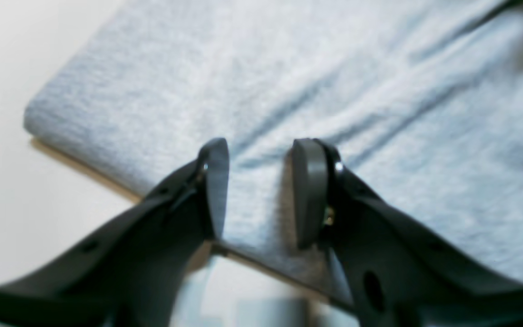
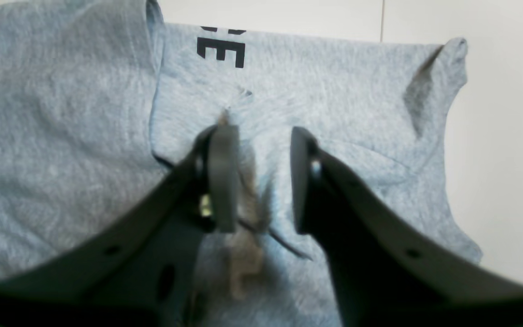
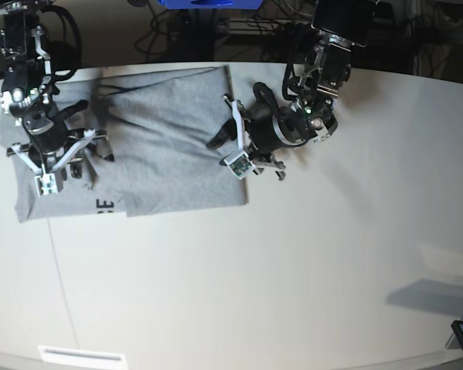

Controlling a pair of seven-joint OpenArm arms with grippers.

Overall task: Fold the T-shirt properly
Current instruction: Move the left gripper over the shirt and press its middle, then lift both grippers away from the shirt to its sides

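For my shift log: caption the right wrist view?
Right gripper open over the grey T-shirt, pinching nothing, lettering visible above.

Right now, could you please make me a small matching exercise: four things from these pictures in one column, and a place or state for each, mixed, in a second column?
1. T-shirt
2. left gripper
3. right gripper
4. black letters

a. open, at the folded edge of plain cloth
b. on a strip of cloth not folded over
c. grey, partly folded on the white table
d. jaws apart over bunched cloth

Pairs: 1-c, 2-a, 3-d, 4-b
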